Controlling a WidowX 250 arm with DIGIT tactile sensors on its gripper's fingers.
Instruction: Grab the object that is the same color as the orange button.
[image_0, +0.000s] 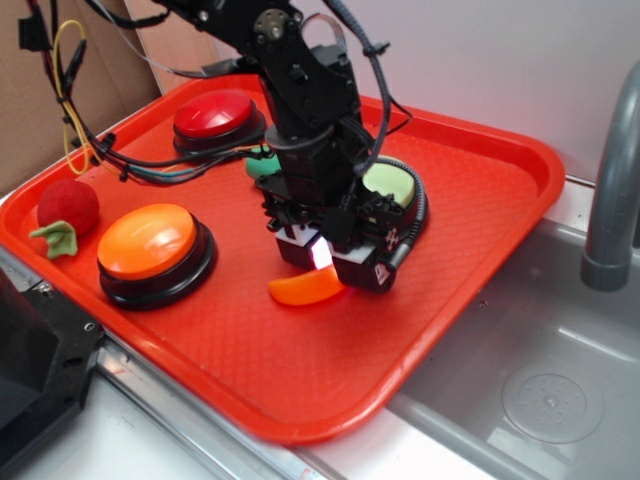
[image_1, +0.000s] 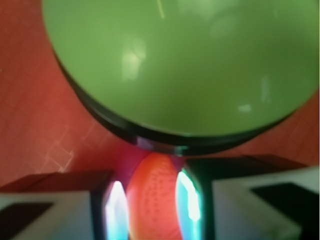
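Glossy orange crescent (image_0: 303, 289) is sitting pinched between the gripper (image_0: 322, 258) fingers beside the pale green button (image_0: 388, 183); its slick curve risks squirting free.

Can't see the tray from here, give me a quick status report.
Gripper down, fingers either side of the orange slice. Slice on the red tray. Green button close behind; nothing blocking.

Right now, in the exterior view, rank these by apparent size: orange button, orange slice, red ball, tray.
1. red tray
2. orange button
3. red ball and orange slice, too similar to rank; the end effector hides part of the slice.
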